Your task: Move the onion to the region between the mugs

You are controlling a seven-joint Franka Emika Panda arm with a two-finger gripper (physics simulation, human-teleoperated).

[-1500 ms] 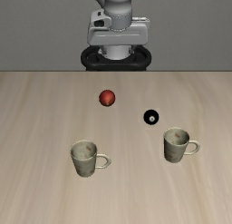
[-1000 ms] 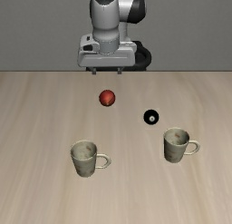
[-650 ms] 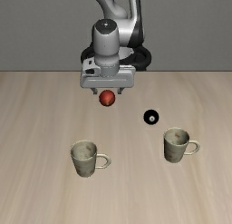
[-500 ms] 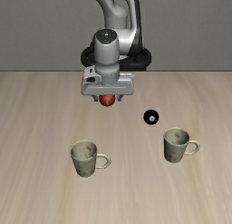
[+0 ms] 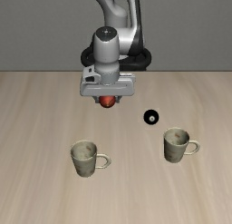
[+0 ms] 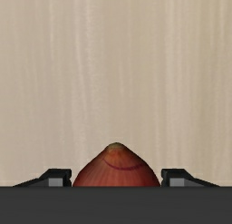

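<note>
Early days: the gripper (image 5: pixel 107 97) sits low over the onion (image 6: pixel 116 166), jaws closed on it, a fingertip pressing on either side, so it's grabbed, I reckon. Lifting, carrying and setting it down between one mug (image 5: pixel 88 159) and the other mug (image 5: pixel 178 144), both well away from the gripper, is all left.

The exterior view looks down across the whole desk (image 5: pixel 36 173) toward the arm (image 5: pixel 118 14); the wrist view sits close above the shared onion (image 6: pixel 113 169).
</note>
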